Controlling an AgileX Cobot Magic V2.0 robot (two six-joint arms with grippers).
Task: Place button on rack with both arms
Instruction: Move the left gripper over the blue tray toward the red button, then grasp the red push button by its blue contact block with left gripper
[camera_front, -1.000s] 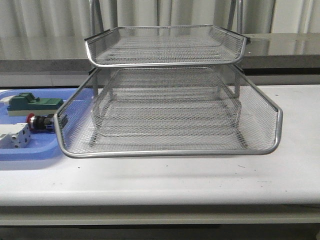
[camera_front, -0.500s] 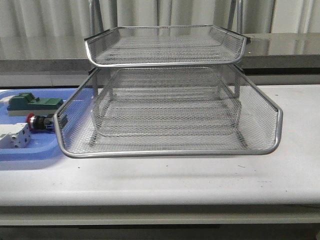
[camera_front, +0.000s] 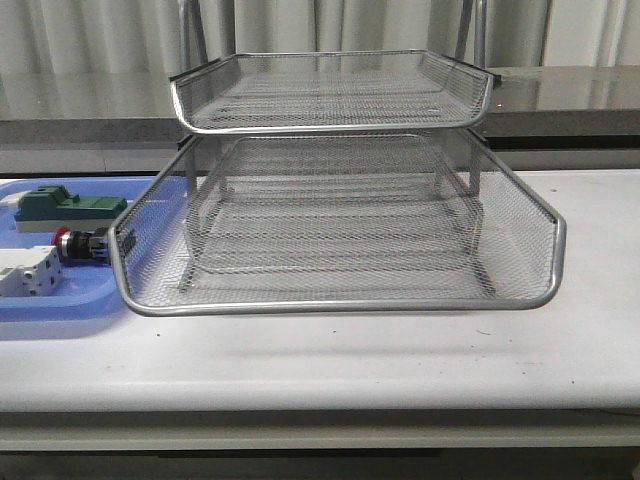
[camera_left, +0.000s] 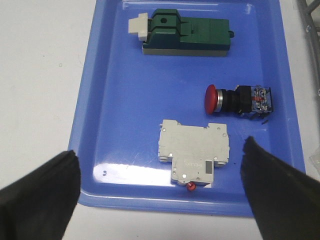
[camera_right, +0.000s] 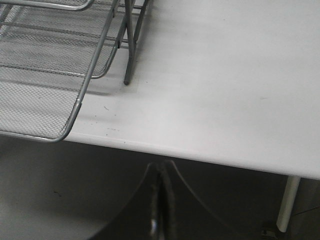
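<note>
the wire-mesh rack (camera_front: 335, 225) stands on the white counter (camera_front: 400, 360), its tiers stacked with the lower tier projecting forward past the upper one. no item is visible on the tiers that show. just beside the rack's left edge lies a flat blue tray (camera_front: 60, 300), partly overlapped in the front view by the rack's lower front corner.

the button (camera_left: 239, 99) lies on its side in the blue tray (camera_left: 125, 85), red mushroom cap pointing away from the rack side of the tray, black body and rear contact block behind the cap. in the front view the button (camera_front: 80, 244) sits between the green block (camera_front: 68, 206) and the white-grey terminal block (camera_front: 28, 273). in the left wrist view the green block (camera_left: 185, 34) is well apart from the button, and the terminal block (camera_left: 194, 150) lies near it without touching.

the left tool (camera_left: 160, 200) hovers above the tray with its two dark fingers (camera_left: 40, 195) spread wide and nothing between them; the terminal block lies in the span between the fingers.

the right tool (camera_right: 161, 200) is off the near edge of the counter (camera_right: 225, 90), its fingers pressed together with only a thin seam between them, holding nothing. a corner of the rack (camera_right: 50, 75) and one of its legs show in that view.

neither arm appears in the front view.
</note>
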